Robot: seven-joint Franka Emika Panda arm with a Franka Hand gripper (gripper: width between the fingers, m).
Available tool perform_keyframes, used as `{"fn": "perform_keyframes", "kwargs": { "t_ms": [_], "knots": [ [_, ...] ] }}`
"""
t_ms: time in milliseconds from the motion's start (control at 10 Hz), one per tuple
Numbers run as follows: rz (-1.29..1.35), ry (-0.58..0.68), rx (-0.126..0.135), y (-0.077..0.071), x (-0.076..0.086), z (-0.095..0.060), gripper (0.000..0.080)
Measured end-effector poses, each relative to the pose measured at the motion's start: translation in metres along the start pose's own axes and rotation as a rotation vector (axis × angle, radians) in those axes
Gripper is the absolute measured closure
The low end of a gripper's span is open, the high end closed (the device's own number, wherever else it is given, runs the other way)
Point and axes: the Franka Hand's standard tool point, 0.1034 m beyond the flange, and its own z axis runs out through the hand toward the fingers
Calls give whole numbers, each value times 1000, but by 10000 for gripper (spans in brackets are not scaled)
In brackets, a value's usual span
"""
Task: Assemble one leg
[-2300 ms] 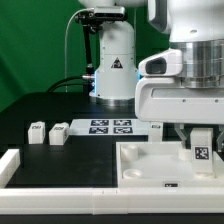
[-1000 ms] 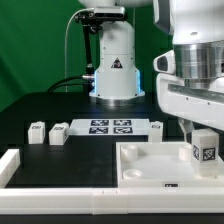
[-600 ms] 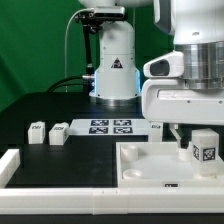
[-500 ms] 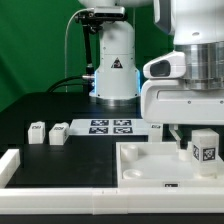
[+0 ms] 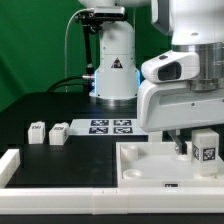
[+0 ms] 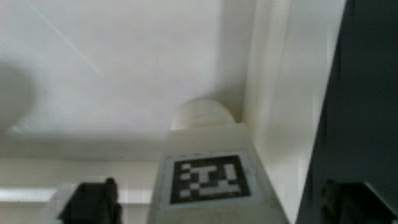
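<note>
A leg (image 5: 205,150), a stubby white post with a black-and-white tag, stands upright on the right front corner of the white square tabletop (image 5: 140,162). My gripper (image 5: 202,158) hangs straight down around it. In the wrist view the leg (image 6: 214,170) stands between my two dark fingers (image 6: 89,200), with a gap on each side. The gripper (image 6: 217,205) is open and does not touch the leg. The white tabletop surface (image 6: 107,70) fills the view beneath it.
Two more small white legs (image 5: 37,131) (image 5: 59,131) lie on the black table at the exterior view's left. The marker board (image 5: 110,126) lies behind the tabletop. White border bars run along the front (image 5: 90,205) and left (image 5: 10,163). The arm's base (image 5: 115,65) stands at the back.
My hand has turned about its vertical axis over the leg. The leg has stayed on the same corner of the tabletop.
</note>
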Motion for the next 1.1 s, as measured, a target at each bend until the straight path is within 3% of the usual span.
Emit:
{"fn": "perform_keyframes", "kwargs": {
  "t_ms": [100, 200, 300, 500, 800, 1100],
  "knots": [
    [0, 0, 0, 0, 0, 0, 393],
    [8, 0, 0, 0, 0, 0, 393],
    [35, 0, 0, 0, 0, 0, 511],
    [120, 5, 3, -1, 0, 0, 511],
    [589, 36, 0, -3, 1, 1, 511],
    [984, 33, 14, -3, 1, 1, 509]
  ]
}}
